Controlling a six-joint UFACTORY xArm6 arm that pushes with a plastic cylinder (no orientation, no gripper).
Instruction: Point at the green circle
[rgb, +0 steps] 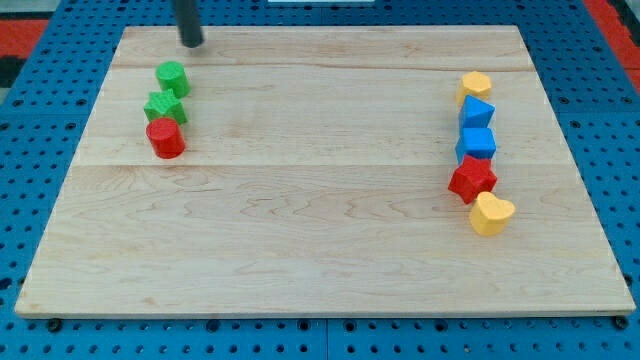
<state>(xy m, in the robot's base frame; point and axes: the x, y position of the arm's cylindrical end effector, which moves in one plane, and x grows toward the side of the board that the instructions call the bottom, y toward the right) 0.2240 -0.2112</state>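
Note:
The green circle (173, 77) lies near the view's top left of the wooden board (320, 200). A green star (164, 106) touches it just below, and a red circle (165, 138) sits below the star. My tip (191, 42) is above and slightly right of the green circle, a short gap away from it, not touching.
On the view's right a column of blocks runs downward: a yellow hexagon-like block (476, 85), a blue block (477, 111), a blue cube (477, 142), a red star (472, 178) and a yellow heart (491, 214). Blue pegboard (40, 330) surrounds the board.

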